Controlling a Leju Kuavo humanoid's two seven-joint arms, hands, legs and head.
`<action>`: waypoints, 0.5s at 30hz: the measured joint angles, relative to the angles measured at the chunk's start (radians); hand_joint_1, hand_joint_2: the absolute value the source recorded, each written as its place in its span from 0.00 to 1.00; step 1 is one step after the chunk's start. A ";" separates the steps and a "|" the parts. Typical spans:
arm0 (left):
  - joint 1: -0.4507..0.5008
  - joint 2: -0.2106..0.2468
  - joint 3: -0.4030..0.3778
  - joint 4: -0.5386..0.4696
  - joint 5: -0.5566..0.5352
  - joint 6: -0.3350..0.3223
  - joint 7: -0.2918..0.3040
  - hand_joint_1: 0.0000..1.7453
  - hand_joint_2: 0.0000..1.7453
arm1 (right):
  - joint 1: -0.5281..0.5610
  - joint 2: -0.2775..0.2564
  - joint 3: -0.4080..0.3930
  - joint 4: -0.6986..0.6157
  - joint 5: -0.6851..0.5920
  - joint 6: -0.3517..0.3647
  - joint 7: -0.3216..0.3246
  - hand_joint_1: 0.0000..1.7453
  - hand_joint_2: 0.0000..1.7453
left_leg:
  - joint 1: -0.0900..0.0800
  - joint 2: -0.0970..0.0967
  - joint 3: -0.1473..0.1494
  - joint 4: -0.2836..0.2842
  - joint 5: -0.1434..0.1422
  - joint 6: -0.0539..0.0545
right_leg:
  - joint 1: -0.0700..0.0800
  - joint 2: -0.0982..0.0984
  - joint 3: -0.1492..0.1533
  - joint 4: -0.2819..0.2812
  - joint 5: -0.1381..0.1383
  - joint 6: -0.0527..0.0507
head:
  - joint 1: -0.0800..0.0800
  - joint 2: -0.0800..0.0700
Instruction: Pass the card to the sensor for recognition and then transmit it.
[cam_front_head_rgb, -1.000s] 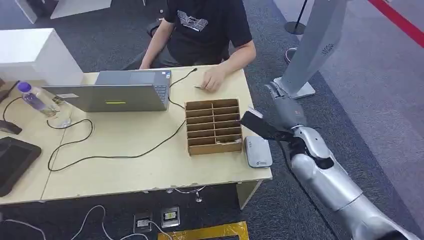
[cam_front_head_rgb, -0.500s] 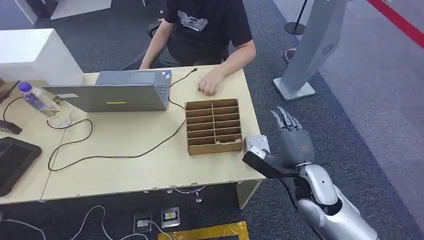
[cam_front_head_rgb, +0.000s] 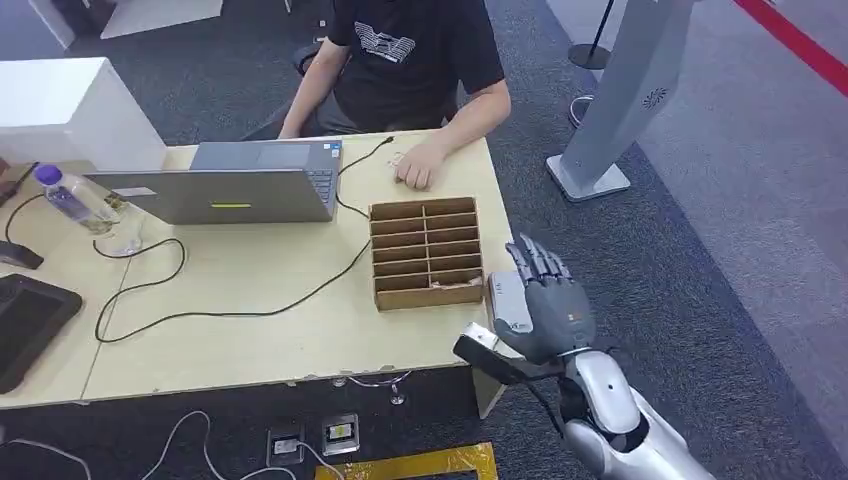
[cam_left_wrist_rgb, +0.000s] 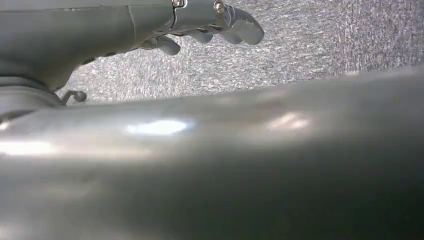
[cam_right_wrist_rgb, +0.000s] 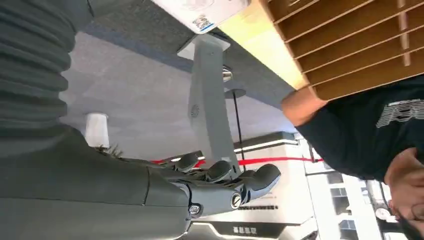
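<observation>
I see my right hand (cam_front_head_rgb: 545, 305) over the table's right edge, fingers spread and straight, holding nothing; it partly covers the white sensor (cam_front_head_rgb: 505, 300). The left hand (cam_left_wrist_rgb: 200, 30) hangs over the carpet with fingers open, apparently with nothing in them. I cannot find the card, perhaps in the wooden rack (cam_front_head_rgb: 427, 253). I should reach to the rack slowly, from above. The cable (cam_front_head_rgb: 230, 310), the laptop (cam_front_head_rgb: 225, 188) and the person's hand (cam_front_head_rgb: 415, 170) are near.
</observation>
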 joint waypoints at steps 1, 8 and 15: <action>-0.001 -0.001 0.000 0.000 0.000 0.000 0.000 0.00 0.00 | -0.002 0.009 0.003 0.008 0.002 -0.003 -0.005 0.00 1.00 | 0.000 0.000 0.000 0.000 0.000 0.000 | 0.000 0.000 0.000 0.000 0.000 0.000 | 0.000 0.000; -0.002 -0.003 0.000 0.000 -0.003 0.003 0.000 0.00 0.00 | -0.019 0.059 0.007 0.067 0.003 0.002 -0.021 0.00 1.00 | 0.000 0.000 0.000 0.000 0.000 0.000 | 0.000 0.000 0.000 0.000 0.000 0.000 | 0.000 0.000; -0.002 -0.010 0.000 0.000 -0.003 0.006 0.000 0.00 0.00 | -0.061 0.105 0.012 0.114 0.020 0.020 -0.037 0.00 1.00 | 0.000 0.000 0.000 0.000 0.000 0.000 | 0.000 0.000 0.000 0.000 0.000 0.000 | 0.000 0.000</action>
